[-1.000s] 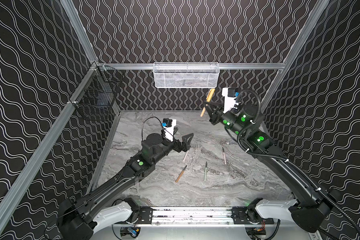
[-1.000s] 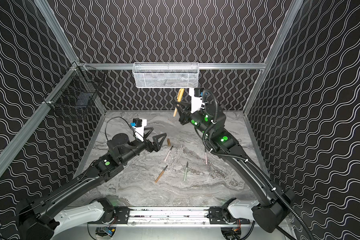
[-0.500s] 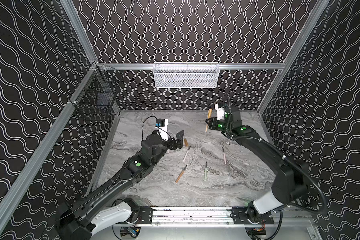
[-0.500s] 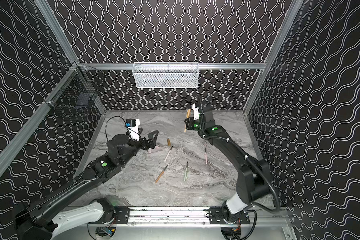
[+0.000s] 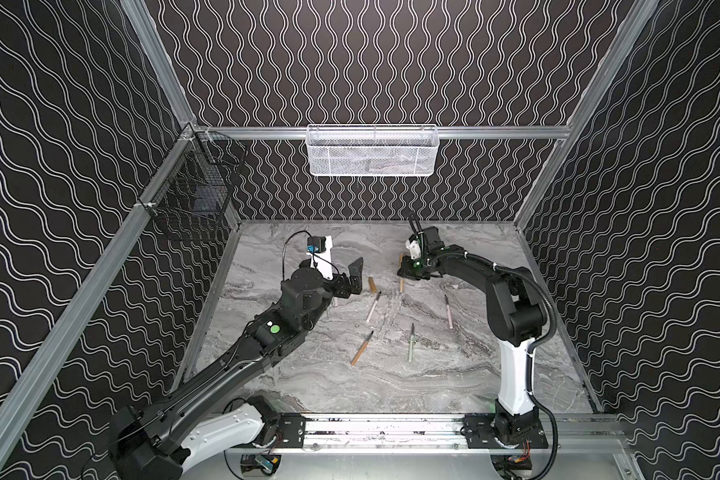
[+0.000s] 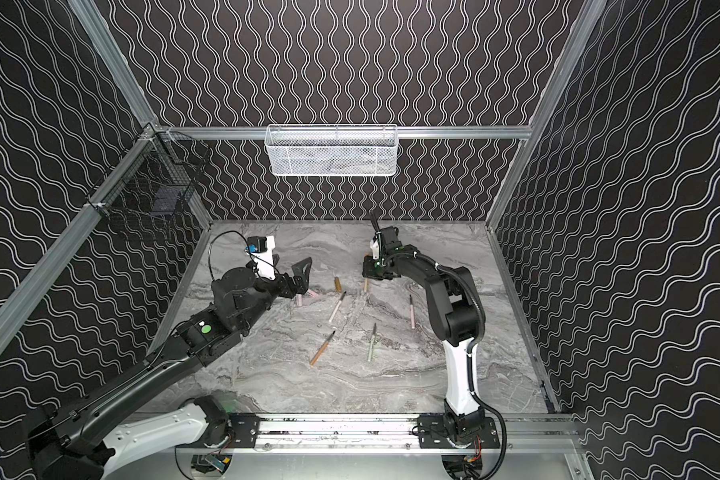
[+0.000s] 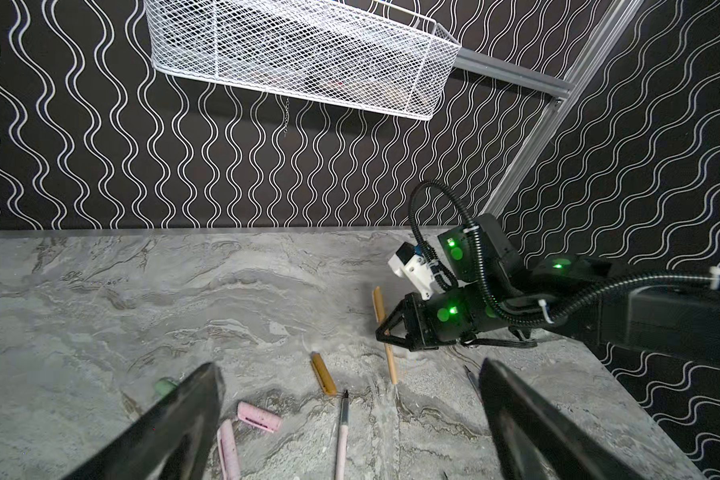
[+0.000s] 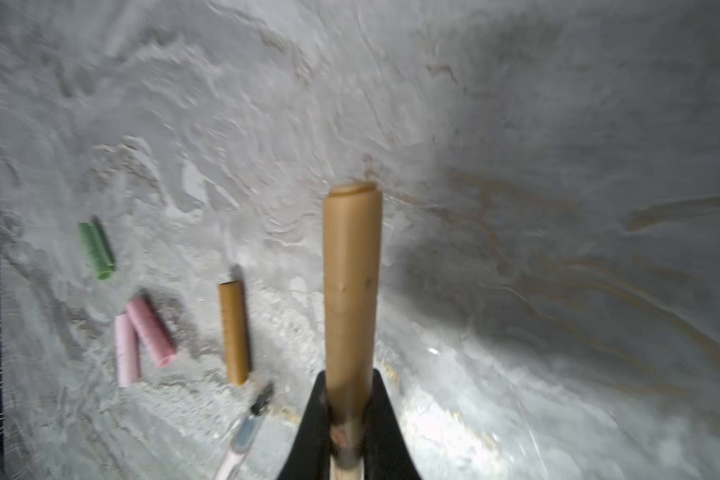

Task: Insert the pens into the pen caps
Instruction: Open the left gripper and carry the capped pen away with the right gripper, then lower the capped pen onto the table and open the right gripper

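Observation:
My right gripper (image 5: 404, 272) (image 8: 348, 374) is shut on a tan-orange pen (image 8: 352, 270) (image 7: 391, 365) with a tan-orange cap over its end. It holds the pen steeply tilted, low over the back of the table. My left gripper (image 5: 352, 276) (image 7: 348, 368) is open and empty, above the loose pen caps. These are a tan-orange cap (image 5: 373, 284) (image 7: 323, 374), two pink caps (image 7: 259, 417) (image 8: 150, 330) and a green cap (image 8: 96, 251). On the table lie two pink pens (image 5: 373, 307) (image 5: 448, 311), a tan-orange pen (image 5: 361, 348) and a green pen (image 5: 410, 343).
A white mesh basket (image 5: 371, 153) hangs on the back wall and a black wire basket (image 5: 192, 195) on the left wall. Patterned walls close in the marble table (image 5: 474, 374). A metal rail (image 5: 383, 430) runs along the front edge.
My right arm has come down from just below the white basket to just above the table, still gripping the tan-orange pen. The left gripper drew back a little to the left, still open.

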### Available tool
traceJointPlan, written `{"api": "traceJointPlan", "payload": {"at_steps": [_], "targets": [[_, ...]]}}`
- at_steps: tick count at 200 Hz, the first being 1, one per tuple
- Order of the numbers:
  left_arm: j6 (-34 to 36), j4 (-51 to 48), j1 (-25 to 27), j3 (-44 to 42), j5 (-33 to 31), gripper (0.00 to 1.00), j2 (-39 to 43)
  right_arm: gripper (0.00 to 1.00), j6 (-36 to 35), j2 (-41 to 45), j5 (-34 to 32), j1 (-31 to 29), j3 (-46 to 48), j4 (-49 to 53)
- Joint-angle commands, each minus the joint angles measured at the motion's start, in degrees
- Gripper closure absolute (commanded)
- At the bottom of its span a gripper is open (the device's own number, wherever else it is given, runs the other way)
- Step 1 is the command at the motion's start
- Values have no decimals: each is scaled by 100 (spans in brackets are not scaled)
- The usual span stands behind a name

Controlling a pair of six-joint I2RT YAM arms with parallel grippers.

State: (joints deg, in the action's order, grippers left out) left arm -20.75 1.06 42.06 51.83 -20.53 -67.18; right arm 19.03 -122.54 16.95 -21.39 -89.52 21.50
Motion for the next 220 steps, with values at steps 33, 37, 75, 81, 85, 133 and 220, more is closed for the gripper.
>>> {"api": "traceJointPlan", "payload": {"at_steps": [33,37,75,81,85,133,220], "targets": [[84,46,-5,43,-36,2,-28,85,79,-384,-201,-6,-139,408],[94,39,-5,46,-26,2,-27,84,83,-389,-221,-6,-132,400],[79,8,-2,62,-15,2,-79,77,210,-428,-236,-6,-69,314],[81,4,-5,71,-12,2,-80,75,245,-425,-231,-6,-58,288],[85,-2,-5,80,-4,2,-76,75,262,-403,-215,-6,-45,273],[107,-15,-4,84,-37,2,-60,70,405,-70,-63,-6,93,77],[233,-108,-8,140,-155,1,-311,64,414,1736,-337,-41,1135,-412]]}}
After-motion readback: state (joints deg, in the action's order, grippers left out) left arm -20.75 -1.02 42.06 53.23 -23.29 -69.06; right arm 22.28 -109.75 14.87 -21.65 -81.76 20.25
